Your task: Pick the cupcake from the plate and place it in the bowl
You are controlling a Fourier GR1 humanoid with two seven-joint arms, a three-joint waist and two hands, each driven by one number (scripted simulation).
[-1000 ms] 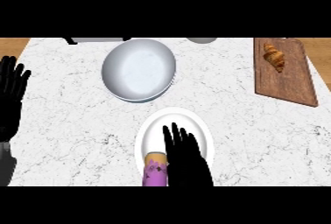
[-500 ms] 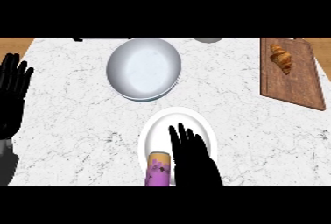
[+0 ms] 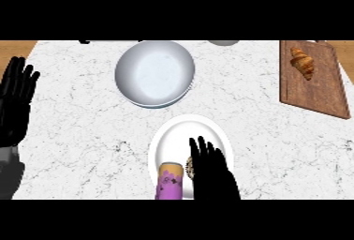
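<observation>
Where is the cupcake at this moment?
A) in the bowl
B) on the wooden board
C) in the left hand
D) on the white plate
D: the cupcake lies on the white plate, beside the open right hand, and nothing is in the bowl.

Off-task items:
- 1 wooden cutting board [image 3: 317, 91] at 2 o'clock, lying flat on the white marble counter [image 3: 83, 136], long side running toward 12, slightly skewed.
- 1 croissant [image 3: 302, 62] on the board's far end, the rest of the board bare.
- 1 grey rounded object [image 3: 223, 42] at 12 o'clock, cut off by the top edge, can't ID.
- 1 thin dark object [image 3: 104, 41] at 11 o'clock, also cut off.
- Brown wood surface [image 3: 15, 47] past the counter's 10 o'clock corner.
</observation>
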